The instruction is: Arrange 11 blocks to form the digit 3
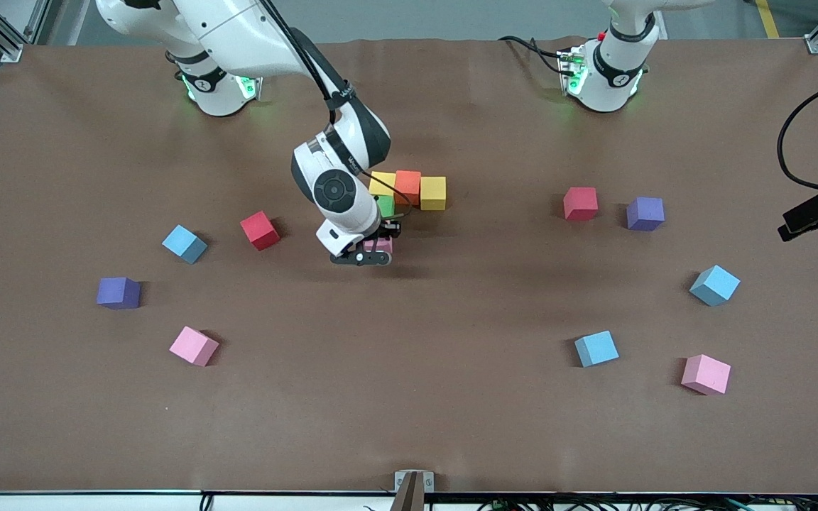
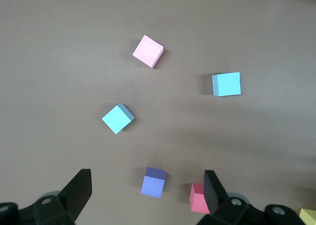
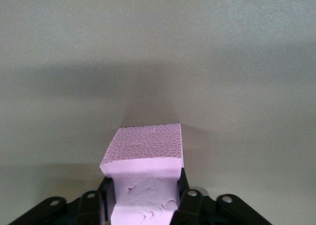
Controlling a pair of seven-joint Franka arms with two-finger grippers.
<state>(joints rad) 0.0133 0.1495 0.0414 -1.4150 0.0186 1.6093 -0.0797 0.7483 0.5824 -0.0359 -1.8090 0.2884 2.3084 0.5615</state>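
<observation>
Right claw (image 1: 373,250): pinching a pink block (image 3: 146,173) between its fingers, low at the table, just nearer the front camera than the green block (image 1: 385,206). The foam looks dented at the fingers, so the grip reads as firm.
Why held so: the pink block seems meant as the next cube of the figure, set just below the green one, squared to the row.
Started figure: yellow block (image 1: 380,183), orange block (image 1: 407,187) and second yellow block (image 1: 433,193) touching in a row, green block tucked against it; all close beside the right claw, partly hidden by the wrist.
Left claw (image 2: 148,195): spread wide, empty, waiting high over the table's left-arm end.
Loose blocks: red (image 1: 260,230), light blue (image 1: 184,243) and pink (image 1: 194,345) toward the right arm's end; red (image 1: 580,203), two light blue (image 1: 714,284) (image 1: 596,348) and pink (image 1: 706,374) toward the left arm's end; all well apart from the right claw.
Not wanted: two purple cubes (image 1: 118,292) (image 1: 645,213).
In the way: nothing near the placing spot except the green block; a nudge could shift the row.
</observation>
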